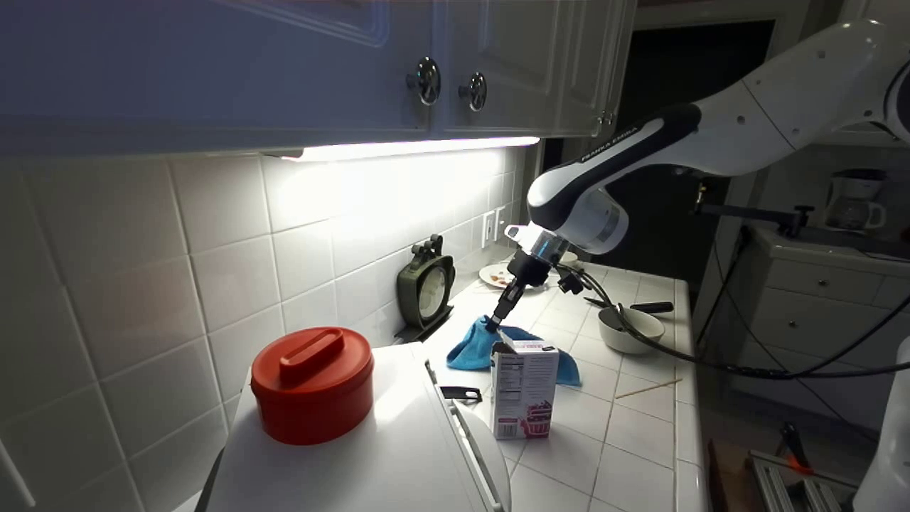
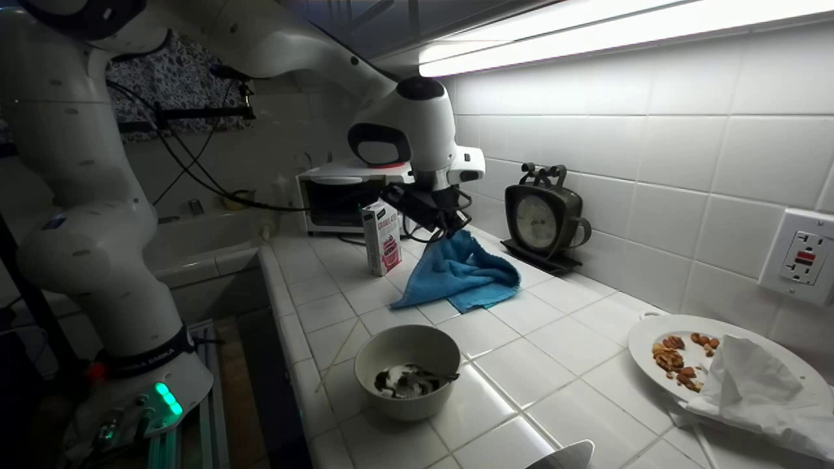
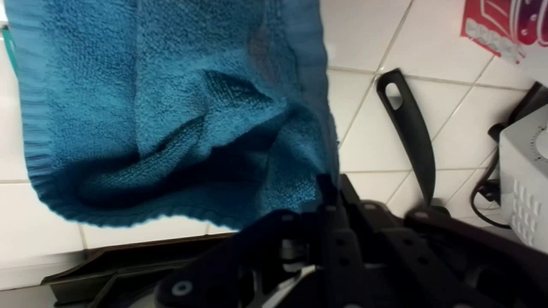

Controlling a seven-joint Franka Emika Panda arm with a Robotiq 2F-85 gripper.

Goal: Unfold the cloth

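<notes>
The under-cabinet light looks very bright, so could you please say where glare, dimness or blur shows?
In both exterior views, the light is blown out; in an exterior view, glare streaks the counter while the robot's base sits dim; in the wrist view, the gripper is blurred, the cloth clearer in its weave.

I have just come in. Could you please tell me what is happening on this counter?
A robot arm is handling a blue cloth on the tiled counter. Its gripper is shut on one edge of it, which looks raised. The cloth is partly spread, with folds and wrinkles, so the unfolding seems unfinished. A carton stands nearby.
</notes>
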